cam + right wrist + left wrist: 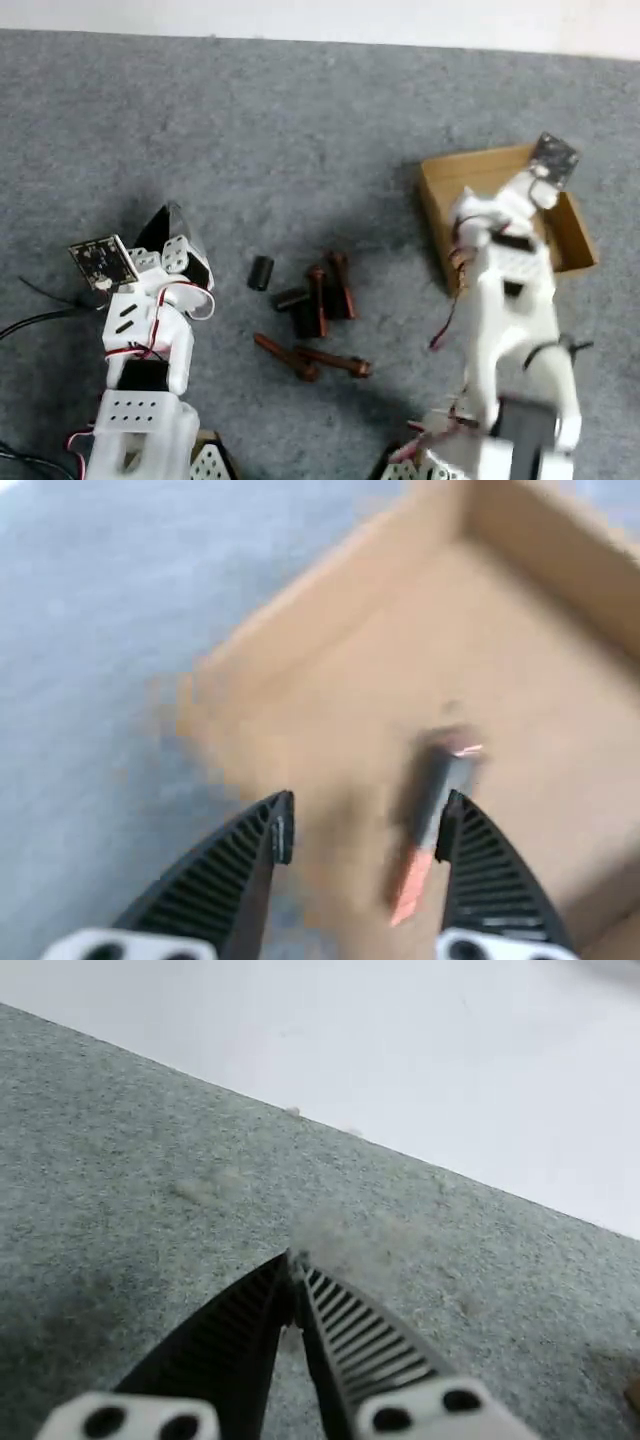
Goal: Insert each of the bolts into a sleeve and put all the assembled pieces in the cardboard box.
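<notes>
You are putting a finished piece (438, 785) in the cardboard box (432, 200) on the right, your right hand (367, 805) hanging part open and empty over it, and next needing a loose bolt (343, 284) lying to its left.

The grey, felt-covered desk (300, 130) carries an open cardboard box (436, 205) toward its right side and, mid-desk, scattered copper-coloured bolts (335, 361) and black sleeves (261, 272).

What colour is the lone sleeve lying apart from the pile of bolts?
The sleeve is black, seen best in the high view.
</notes>
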